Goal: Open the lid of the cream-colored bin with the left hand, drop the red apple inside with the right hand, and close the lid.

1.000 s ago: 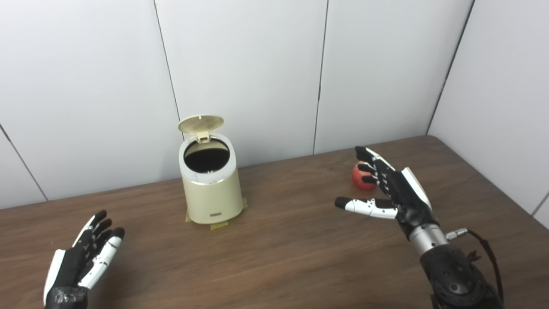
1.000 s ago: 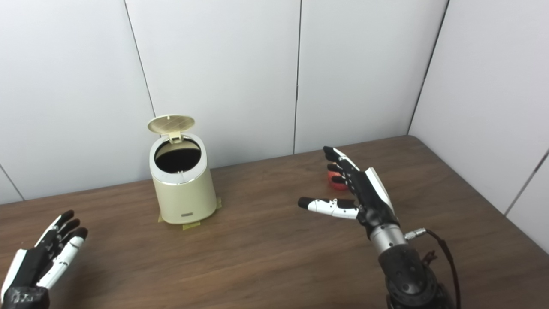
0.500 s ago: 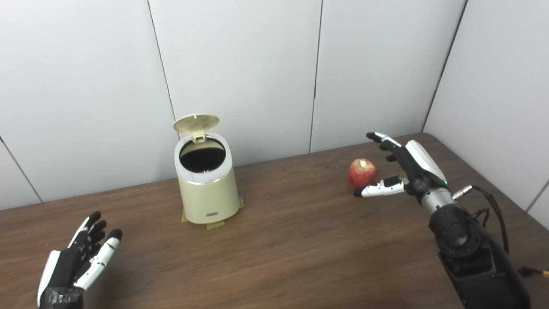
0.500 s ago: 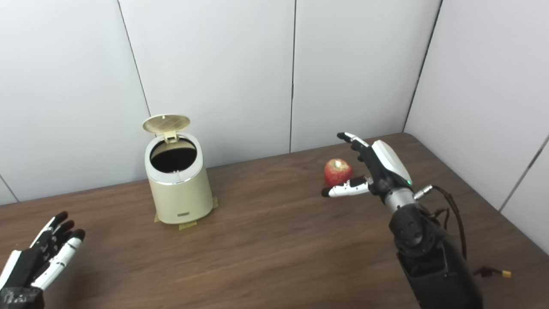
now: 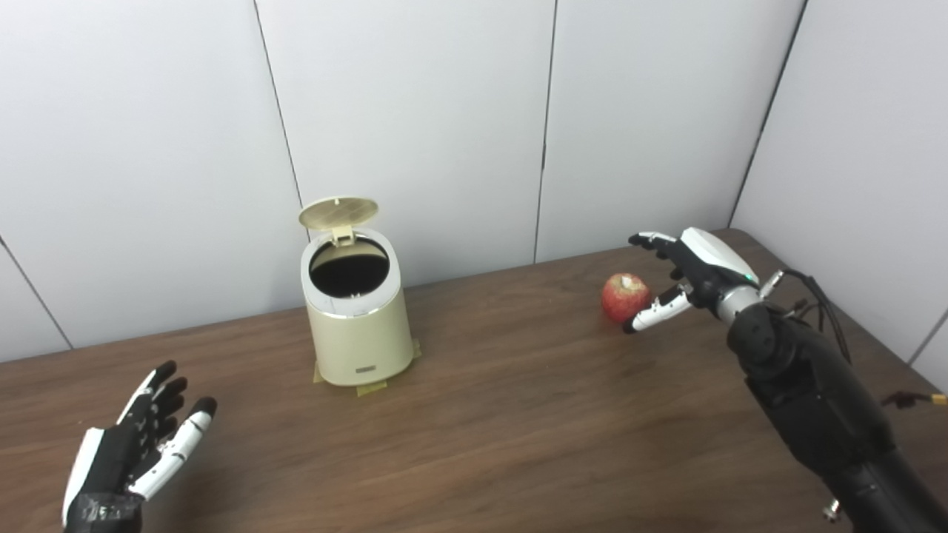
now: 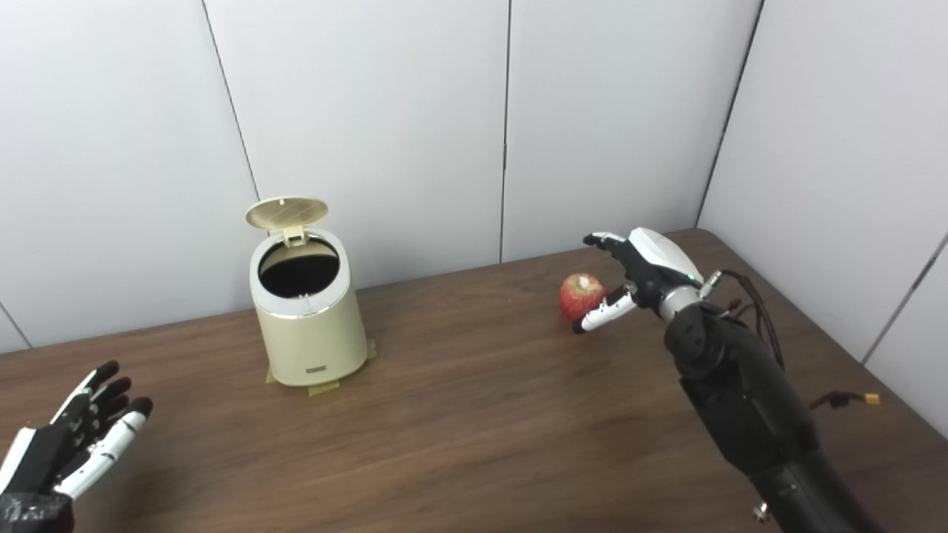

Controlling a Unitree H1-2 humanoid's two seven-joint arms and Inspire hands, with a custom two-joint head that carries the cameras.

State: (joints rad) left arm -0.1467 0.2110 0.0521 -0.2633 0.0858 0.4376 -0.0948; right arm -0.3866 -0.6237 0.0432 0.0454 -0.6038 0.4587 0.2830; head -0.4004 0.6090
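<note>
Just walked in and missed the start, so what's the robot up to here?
It is putting an apple into a cream bin on the table. The bin's lid already stands open. The right hand is open around the apple, thumb in front and fingers above, not yet gripping it. The left hand rests open and empty at the near left, away from the bin.

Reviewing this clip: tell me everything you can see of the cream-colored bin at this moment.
The cream-colored bin is a small round tub with a smooth, plastic-looking wall, a shiny rim band and a small dark label low on its front. It stands upright on the wooden table near the wall, over bits of yellowish tape. Its hinged lid is tipped up at the back, showing a dark interior. Neither hand touches it.
</note>
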